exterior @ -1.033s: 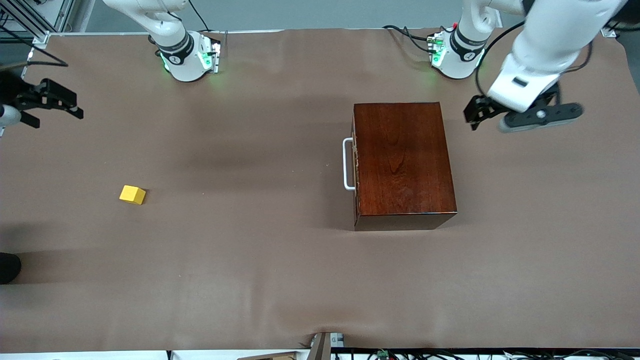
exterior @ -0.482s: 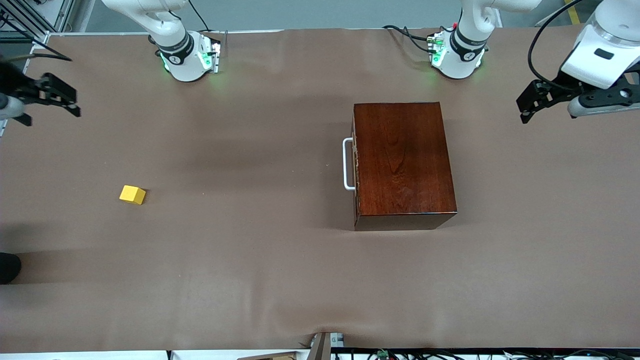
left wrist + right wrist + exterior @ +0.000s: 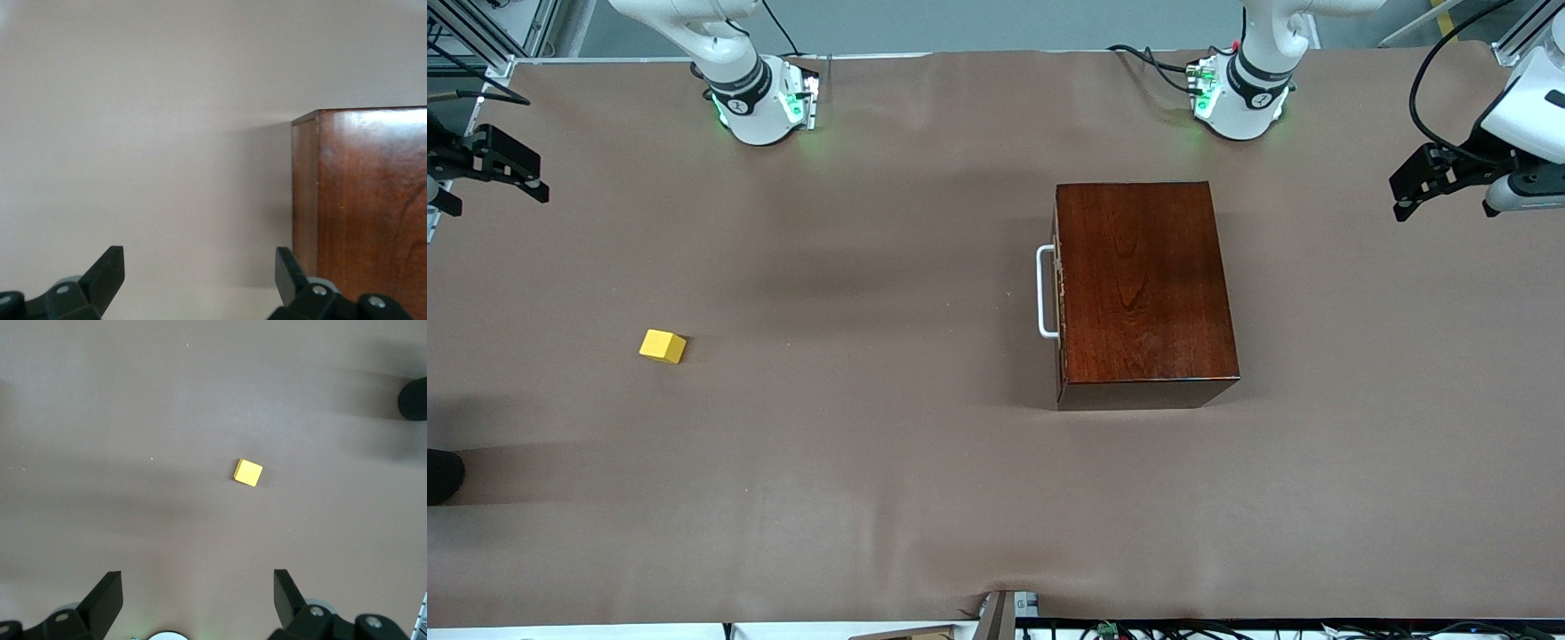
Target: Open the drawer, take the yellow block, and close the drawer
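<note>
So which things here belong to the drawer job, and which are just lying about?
Belongs to the job:
- drawer, shut in the wooden box
- yellow block, on the table

Lying about:
- dark round object at the table's edge

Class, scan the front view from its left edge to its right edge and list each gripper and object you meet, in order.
right gripper → yellow block → white handle of the drawer → dark-red wooden box → left gripper
</note>
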